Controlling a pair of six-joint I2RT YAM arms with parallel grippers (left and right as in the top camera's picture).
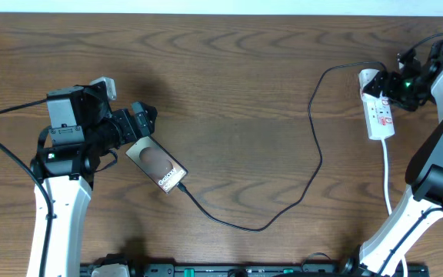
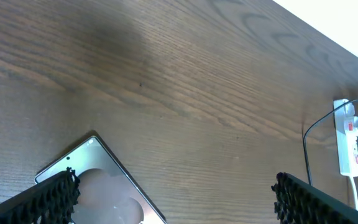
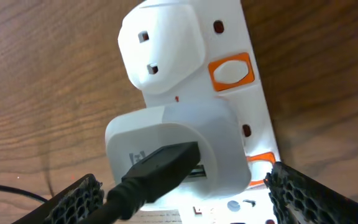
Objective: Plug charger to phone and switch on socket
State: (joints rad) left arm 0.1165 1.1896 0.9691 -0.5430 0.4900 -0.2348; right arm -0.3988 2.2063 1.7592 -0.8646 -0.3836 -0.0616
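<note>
White socket [image 3: 253,106] runs lengthwise under the open right end effector [image 3: 182,180], orange switch [image 3: 230,70] just ahead; the open left end effector [image 2: 176,186] is well apart.

The dark wood-grain table [image 1: 229,77] carries the phone [image 1: 157,166] toward 8 o'clock from its middle, lying flat and skewed, its long axis running from 10 to 4 o'clock. The charger [image 1: 319,158] leaves the phone's 4 o'clock end as a thin black line, loops along the tabletop toward 6 o'clock and climbs to 2 o'clock. There it reaches the socket [image 1: 381,117], which lies near 3 o'clock with its white cord [image 1: 387,177] trailing toward 6 o'clock.
</note>
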